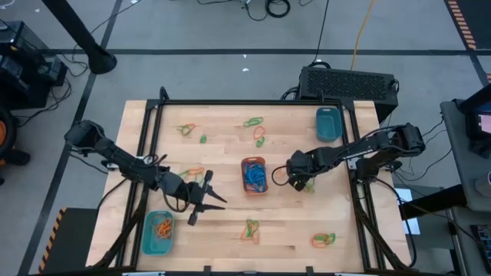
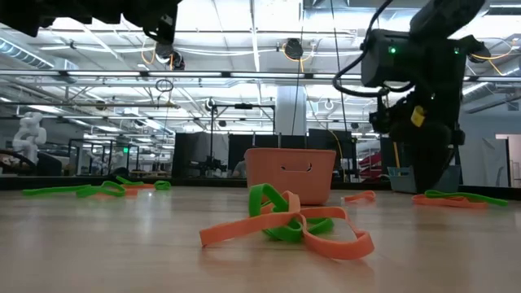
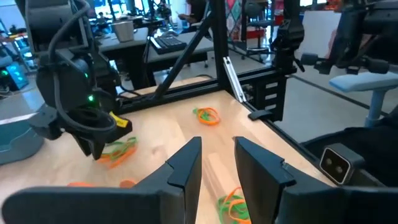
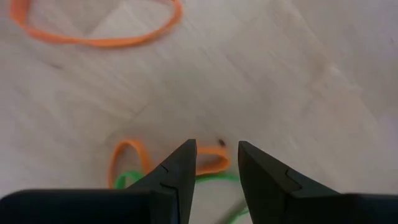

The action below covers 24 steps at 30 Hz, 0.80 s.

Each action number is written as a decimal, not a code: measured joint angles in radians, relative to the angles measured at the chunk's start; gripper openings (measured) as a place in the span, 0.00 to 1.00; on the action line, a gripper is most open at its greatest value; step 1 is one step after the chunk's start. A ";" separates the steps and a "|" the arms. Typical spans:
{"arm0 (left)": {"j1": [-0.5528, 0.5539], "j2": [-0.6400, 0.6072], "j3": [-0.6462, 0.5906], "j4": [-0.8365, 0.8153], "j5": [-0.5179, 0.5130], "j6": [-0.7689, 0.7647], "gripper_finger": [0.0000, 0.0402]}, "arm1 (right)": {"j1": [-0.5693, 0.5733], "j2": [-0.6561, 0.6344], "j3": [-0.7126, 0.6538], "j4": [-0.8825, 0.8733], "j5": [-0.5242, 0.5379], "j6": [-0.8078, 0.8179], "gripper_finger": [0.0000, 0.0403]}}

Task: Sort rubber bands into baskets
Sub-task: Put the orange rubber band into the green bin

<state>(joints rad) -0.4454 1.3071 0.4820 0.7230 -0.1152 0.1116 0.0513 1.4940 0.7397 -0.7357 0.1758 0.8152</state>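
The pale wooden counter [image 1: 230, 153] carries three small rounded plastic baskets: an orange basket [image 1: 254, 176] at its centre holding blue bands, a teal basket [image 1: 157, 232] at about 7 o'clock holding orange bands, and a second teal basket [image 1: 328, 123] at about 2 o'clock. Thin elastic rubber bands in orange and green lie scattered in small clusters: one at 11 o'clock [image 1: 186, 129], one at 12 o'clock [image 1: 253, 122], one at 6 o'clock [image 1: 251, 228], and one at 5 o'clock [image 1: 323, 239]. The left gripper [image 1: 205, 201] sits at roughly 8 o'clock from the orange basket, near the teal basket with the orange bands; its dark fingers [image 3: 186, 165] stand a narrow way apart with nothing between them. The right gripper [image 1: 285, 176] is just beside the orange basket at its 3 o'clock side, low over the wood; its fingers [image 4: 180, 171] are likewise narrowly parted and empty, poised directly above a tangle of orange and green bands [image 4: 134, 163]. From counter height, a knot of green and orange loops [image 2: 289, 224] lies in front of the orange basket [image 2: 291, 172].
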 joint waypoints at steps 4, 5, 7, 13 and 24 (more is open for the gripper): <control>0.000 0.000 0.000 0.002 0.007 0.000 0.26 | 0.000 0.000 -0.019 0.012 -0.004 0.026 0.28; 0.000 0.000 0.000 0.002 0.007 0.000 0.26 | 0.001 0.000 -0.026 0.011 -0.004 0.035 0.28; 0.000 0.000 0.000 0.002 0.007 0.000 0.26 | 0.001 -0.001 -0.037 0.020 -0.004 0.050 0.28; 0.000 0.000 0.000 0.002 0.007 0.000 0.26 | 0.002 -0.004 -0.066 0.062 -0.036 0.030 0.24; 0.000 0.009 0.000 0.013 0.007 -0.001 0.26 | 0.012 0.003 -0.012 0.100 -0.024 -0.119 0.01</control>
<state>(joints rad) -0.4454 1.3165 0.4824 0.7360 -0.1081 0.1108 0.0629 1.4975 0.7276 -0.6362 0.1515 0.6960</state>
